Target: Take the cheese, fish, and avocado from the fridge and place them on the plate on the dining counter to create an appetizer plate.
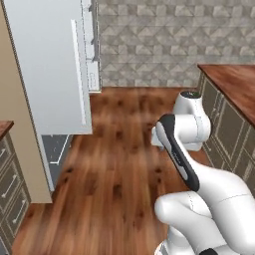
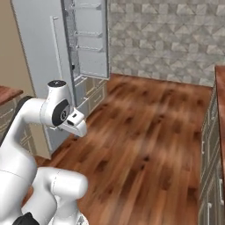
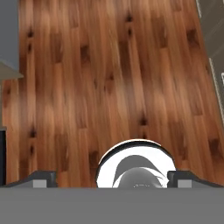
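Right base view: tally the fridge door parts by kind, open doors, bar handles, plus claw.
Open fridge doors: 2
Bar handle: 1
Claw, open and empty: 1
Total: 4

Silver-grey fridge (image 2: 44,52) (doors open), upright

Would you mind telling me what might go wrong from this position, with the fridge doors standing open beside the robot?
1. The fridge doors stand open into the floor space; the folded arm could clip their edges while turning toward the shelves.
2. The open pincer points down at bare floor, holding nothing, so a long reach remains and aim may drift.
3. The counter edge sits close on the arm's other side, leaving little room to swing.
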You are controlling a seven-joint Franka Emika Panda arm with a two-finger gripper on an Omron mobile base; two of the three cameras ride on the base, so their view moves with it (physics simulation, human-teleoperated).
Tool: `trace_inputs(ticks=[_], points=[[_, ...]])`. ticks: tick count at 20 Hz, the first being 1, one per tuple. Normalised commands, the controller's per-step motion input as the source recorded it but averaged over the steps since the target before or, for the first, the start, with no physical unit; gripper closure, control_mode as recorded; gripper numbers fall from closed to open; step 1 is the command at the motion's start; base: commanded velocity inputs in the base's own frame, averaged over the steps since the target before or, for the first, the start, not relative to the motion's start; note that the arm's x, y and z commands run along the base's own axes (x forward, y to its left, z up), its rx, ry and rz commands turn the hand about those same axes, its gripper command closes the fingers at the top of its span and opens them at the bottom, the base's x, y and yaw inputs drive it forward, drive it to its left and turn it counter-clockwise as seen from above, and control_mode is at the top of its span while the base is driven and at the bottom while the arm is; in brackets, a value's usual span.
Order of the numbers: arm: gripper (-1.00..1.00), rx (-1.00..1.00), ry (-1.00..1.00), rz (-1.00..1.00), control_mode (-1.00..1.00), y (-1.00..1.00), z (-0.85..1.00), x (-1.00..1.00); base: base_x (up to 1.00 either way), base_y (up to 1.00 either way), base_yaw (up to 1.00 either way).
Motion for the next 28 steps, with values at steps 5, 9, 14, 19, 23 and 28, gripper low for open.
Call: trace_inputs(ticks=[5, 9, 14, 19, 23, 28], points=[[-1.00, 0.00, 0.00, 0.00, 1.00, 0.00, 0.00, 0.00, 1.00, -0.02, 0.23], [-1.00, 0.00, 0.00, 0.00, 1.00, 0.00, 0.00, 0.00, 1.00, -0.11, 0.30], [-1.00, 0.00, 0.00, 0.00, 1.00, 0.00, 0.00, 0.00, 1.00, -0.18, 0.38], [-1.00, 0.00, 0.00, 0.00, 1.00, 0.00, 0.00, 0.00, 1.00, -0.27, 0.47], [-1.00, 0.00, 0.00, 0.00, 1.00, 0.00, 0.00, 0.00, 1.00, -0.30, 0.56], [-1.00, 0.00, 0.00, 0.00, 1.00, 0.00, 0.00, 0.00, 0.90, -0.31, 0.65]])
